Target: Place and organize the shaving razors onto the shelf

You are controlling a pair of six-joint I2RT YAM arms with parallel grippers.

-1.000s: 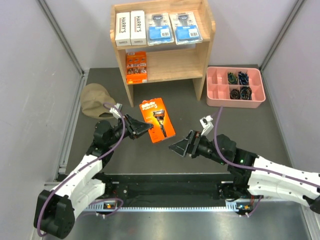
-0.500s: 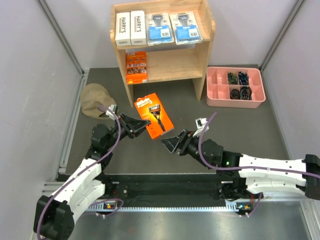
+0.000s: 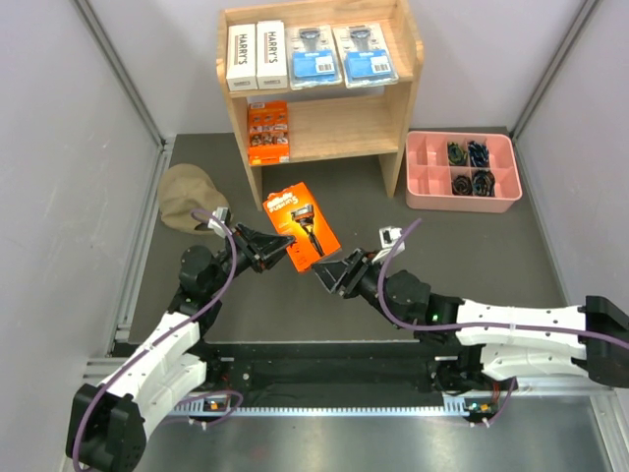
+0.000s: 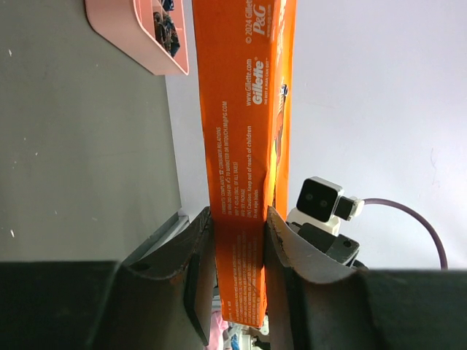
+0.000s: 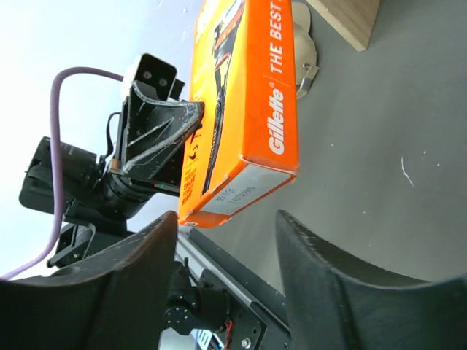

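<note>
The shelf (image 3: 344, 126) stands at twelve o'clock on the table. Its top tier carries two white boxes (image 3: 256, 56) and two blister packs (image 3: 339, 54). The lower tier holds one orange pack (image 3: 267, 133) at its nine o'clock end, with bare board beside it.

The last razor pack (image 3: 305, 224) is off the table near the centre, tilted, with its long axis running from eleven to five o'clock. It is a flat orange carton with a razor pictured on the face and white brand lettering down the narrow side. It looks light and stiff, with slick printed card, so a firm pinch across the thin edges should suit it best.

The left gripper (image 3: 280, 248) clamps the pack's narrow edge from eight o'clock. The right gripper (image 3: 326, 270) sits at the pack's five o'clock end, its fingers (image 5: 164, 240) spread to either side and apparently not touching the card.
</note>
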